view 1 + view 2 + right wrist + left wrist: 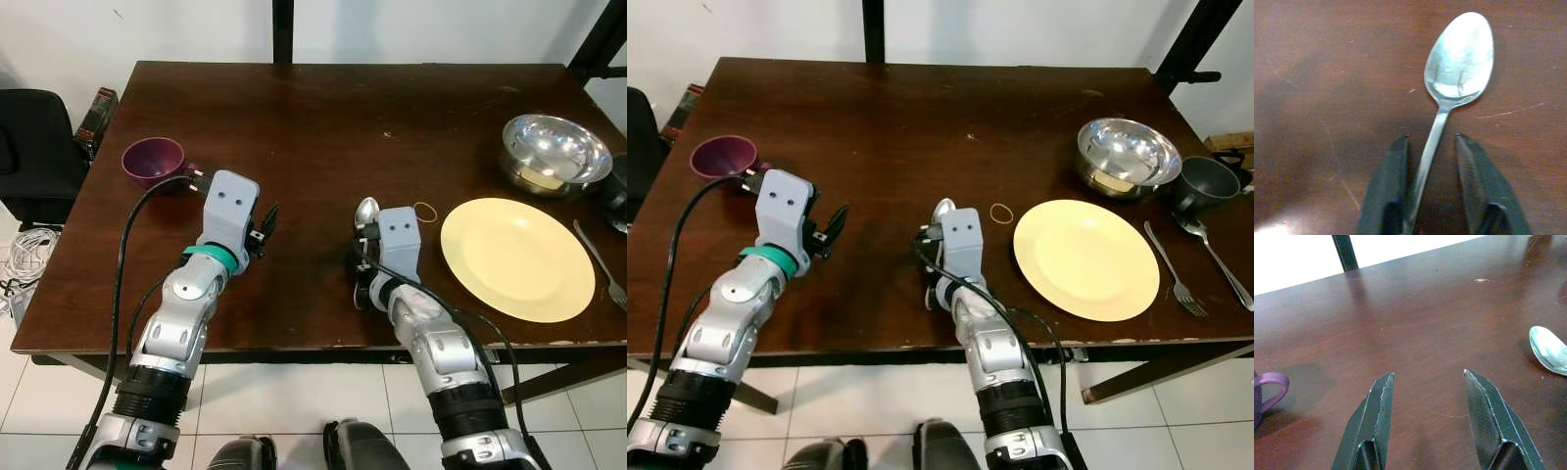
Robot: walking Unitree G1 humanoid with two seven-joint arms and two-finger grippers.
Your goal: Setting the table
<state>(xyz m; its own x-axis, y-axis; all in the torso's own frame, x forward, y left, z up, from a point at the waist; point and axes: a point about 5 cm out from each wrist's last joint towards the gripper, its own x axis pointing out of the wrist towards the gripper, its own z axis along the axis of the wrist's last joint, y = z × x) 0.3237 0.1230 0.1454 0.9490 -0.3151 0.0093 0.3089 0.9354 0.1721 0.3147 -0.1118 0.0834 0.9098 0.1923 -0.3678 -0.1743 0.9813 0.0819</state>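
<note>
A silver spoon (1462, 54) lies on the dark wooden table (323, 117), bowl end pointing away from me, just left of a yellow plate (517, 257). My right gripper (1431, 137) is low over the table with its two fingers straddling the spoon's handle; the handle touches one finger and there is a gap to the other. My left gripper (1428, 374) hovers open over bare wood to the left, nothing between its fingers. A purple cup (153, 161) stands at the table's left side, beyond the left arm.
A steel bowl (555, 152) sits at the back right with a dark mug (1207, 183) beside it. A fork (1171, 264) and another spoon (1215, 255) lie right of the plate. A rubber band (425, 210) lies near the plate. A black chair (34, 147) stands to the left.
</note>
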